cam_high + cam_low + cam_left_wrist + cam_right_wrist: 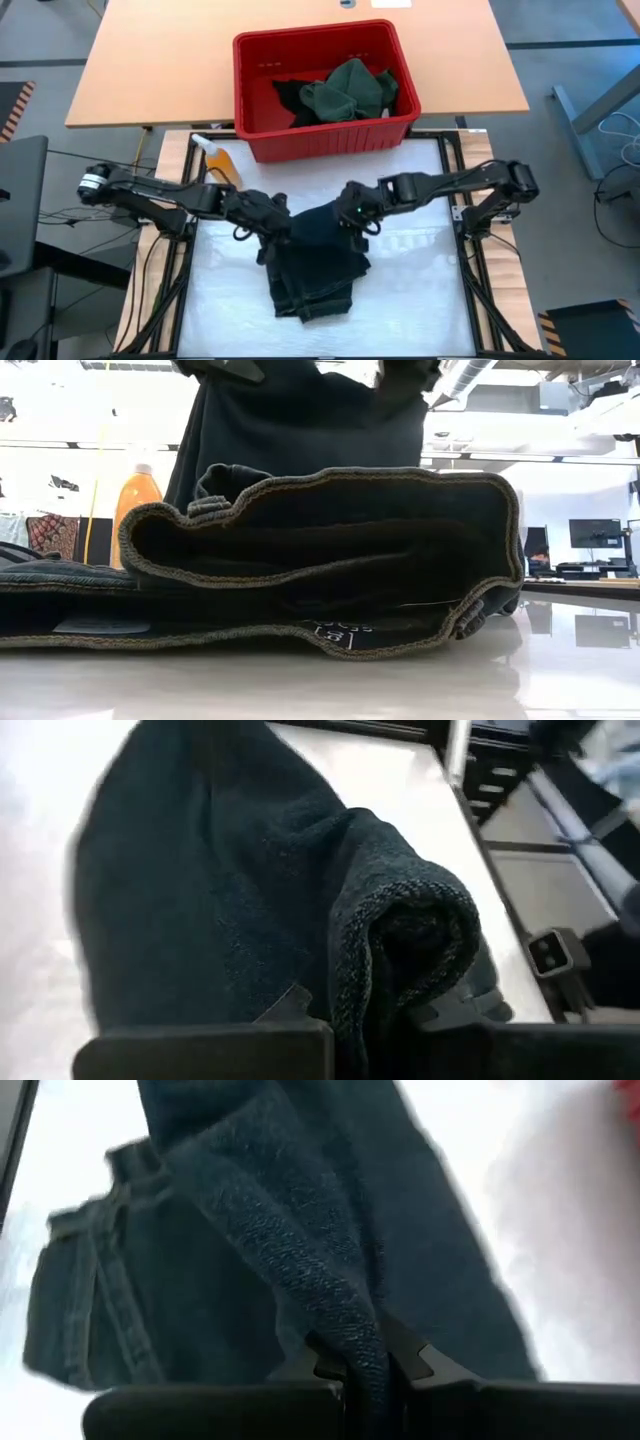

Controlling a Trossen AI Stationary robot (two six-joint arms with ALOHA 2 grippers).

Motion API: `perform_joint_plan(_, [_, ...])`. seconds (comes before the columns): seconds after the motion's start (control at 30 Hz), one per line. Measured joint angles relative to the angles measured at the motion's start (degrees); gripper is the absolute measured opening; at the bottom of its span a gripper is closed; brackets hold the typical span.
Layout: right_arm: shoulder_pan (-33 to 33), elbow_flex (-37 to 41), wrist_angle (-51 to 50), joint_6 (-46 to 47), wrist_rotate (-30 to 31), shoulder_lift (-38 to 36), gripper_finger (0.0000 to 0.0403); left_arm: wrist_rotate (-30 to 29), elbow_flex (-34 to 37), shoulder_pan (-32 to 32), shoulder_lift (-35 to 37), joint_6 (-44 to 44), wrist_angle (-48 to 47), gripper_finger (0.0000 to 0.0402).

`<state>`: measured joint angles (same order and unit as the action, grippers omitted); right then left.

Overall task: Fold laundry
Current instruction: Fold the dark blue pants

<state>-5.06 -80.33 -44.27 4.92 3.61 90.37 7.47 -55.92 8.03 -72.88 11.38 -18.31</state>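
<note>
- Dark garment (315,265) sits mid-tabletop (420,290), part-folded; its far edge is lifted between my two arms, its near portion lies stacked on the white surface.
- Left gripper (262,212) jaws closed on the garment's left upper edge; left wrist view shows a rolled bunch of cloth (400,950) pinched there.
- Right gripper (352,213) jaws closed on the right upper edge; right wrist view shows a thin fold of cloth (350,1340) clamped between them.
- More laundry, a green garment (345,90) and something dark beneath it, waits in the red bin (325,140) at the far side.
- Risk: the left pinch is bulky and rolled. I judge it may slip, or release unevenly, leaving a crooked fold.
- Risk: carrying the lifted edge forward could drag the lower layers, since they are loose.
- Risk: an orange bottle (222,163) stands near the left arm; a wide swing might knock it.
- Low view alone shows the layered hems (330,560) and the open gaps between the layers, so the stack is not flat.
- High view alone shows the overall outline, the bin, and both arms' positions.
</note>
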Motion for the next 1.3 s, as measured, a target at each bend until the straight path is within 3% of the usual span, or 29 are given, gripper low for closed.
perform_joint_plan(0.4, [-7.3,7.4,7.8,2.6,-3.3,0.1,0.0037,12.8,-0.1,3.2,-8.5,1.3,1.3,0.001])
perform_joint_plan(0.77, [-12.6,13.8,15.6,6.1,-9.3,0.1,0.0044,19.7,0.0,6.5,-16.5,6.6,12.8,0.0019])
perform_joint_plan(0.9, [-14.2,14.2,15.7,5.9,-9.8,0.0,0.008,17.7,0.1,8.3,-16.4,7.5,13.8,0.0053])
perform_joint_plan(1.07, [-15.8,14.1,14.4,5.3,-11.2,-0.4,0.0158,18.1,0.2,9.3,-16.1,10.2,13.1,0.0104])
perform_joint_plan(1.2, [-16.1,10.5,10.1,5.1,-14.0,-0.5,0.0214,22.2,0.2,9.1,-16.1,14.3,12.1,0.0128])
perform_joint_plan(1.3, [-15.8,8.0,7.4,3.9,-14.2,-0.5,0.0234,27.2,0.2,8.2,-16.0,17.0,11.2,0.0133])
